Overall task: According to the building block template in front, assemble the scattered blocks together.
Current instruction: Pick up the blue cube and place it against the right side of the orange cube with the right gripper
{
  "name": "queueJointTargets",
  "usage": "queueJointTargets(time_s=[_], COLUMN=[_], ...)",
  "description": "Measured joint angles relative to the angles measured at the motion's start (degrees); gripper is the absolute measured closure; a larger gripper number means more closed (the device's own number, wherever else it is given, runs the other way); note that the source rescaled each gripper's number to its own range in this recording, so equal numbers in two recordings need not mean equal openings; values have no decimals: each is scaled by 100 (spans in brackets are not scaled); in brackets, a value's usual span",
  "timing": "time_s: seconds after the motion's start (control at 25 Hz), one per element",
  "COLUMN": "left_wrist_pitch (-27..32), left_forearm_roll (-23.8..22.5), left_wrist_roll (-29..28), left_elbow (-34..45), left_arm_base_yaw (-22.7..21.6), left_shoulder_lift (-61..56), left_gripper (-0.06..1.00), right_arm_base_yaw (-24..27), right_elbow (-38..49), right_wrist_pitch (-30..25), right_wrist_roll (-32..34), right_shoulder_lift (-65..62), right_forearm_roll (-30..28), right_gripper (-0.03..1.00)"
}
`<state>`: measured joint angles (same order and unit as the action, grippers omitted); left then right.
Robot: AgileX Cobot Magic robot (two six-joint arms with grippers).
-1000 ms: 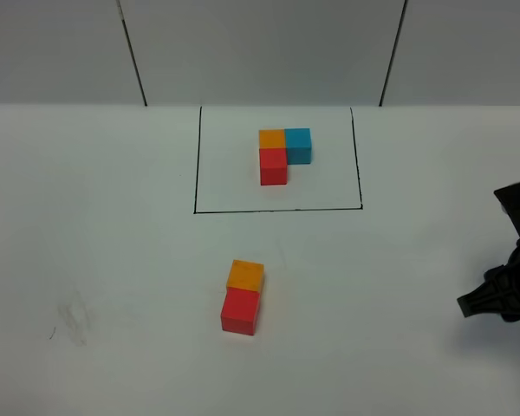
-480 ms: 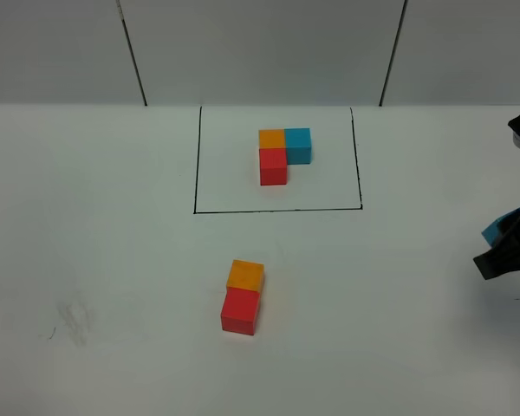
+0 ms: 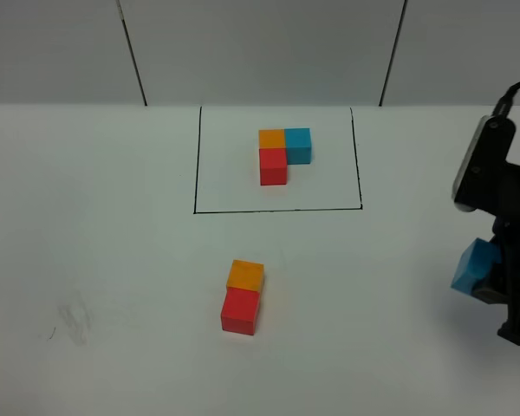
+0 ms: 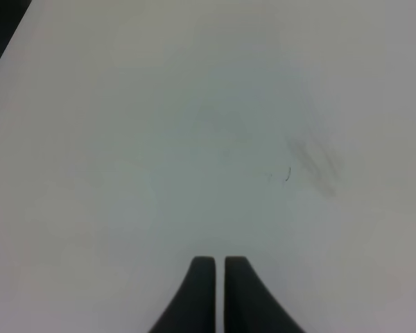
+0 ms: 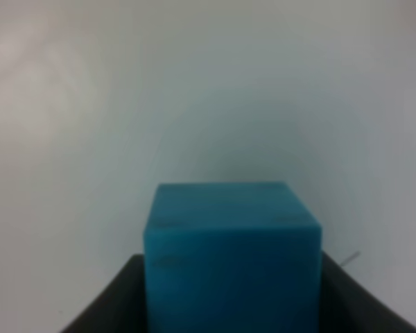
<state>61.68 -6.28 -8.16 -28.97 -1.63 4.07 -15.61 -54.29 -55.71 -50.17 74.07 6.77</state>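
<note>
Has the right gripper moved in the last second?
Yes. The right gripper, shut on the blue cube, has lifted it off the table and moved it further left, toward the other blocks.

Right wrist view: a small plain matte blue cube [image 5: 232, 257] fills the lower middle, sharp-edged, its top face and one broad side face showing. The right gripper [image 5: 233, 295] clamps it, a dark finger [image 5: 107, 298] pressed against each side of the cube. Behind it is only a plain white tabletop [image 5: 208, 90], blurred, with a faint short dark mark just beside the cube.
</note>
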Motion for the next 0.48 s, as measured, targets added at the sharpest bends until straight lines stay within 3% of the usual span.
queueJointTargets(time_s=[0.12, 0.48], left_wrist_pitch=[0, 0], left_forearm_roll=[0, 0], left_wrist_roll=[0, 0], left_elbow=[0, 0], left_arm_base_yaw=[0, 0], left_shoulder_lift=[0, 0], left_gripper=[94, 94], right_arm_base_yaw=[0, -349], right_elbow=[0, -7], right_wrist_pitch=[12, 597], right_wrist_roll=[-364, -353], right_shoulder_lift=[75, 493], right_forearm_roll=[243, 185], right_gripper=[49, 49])
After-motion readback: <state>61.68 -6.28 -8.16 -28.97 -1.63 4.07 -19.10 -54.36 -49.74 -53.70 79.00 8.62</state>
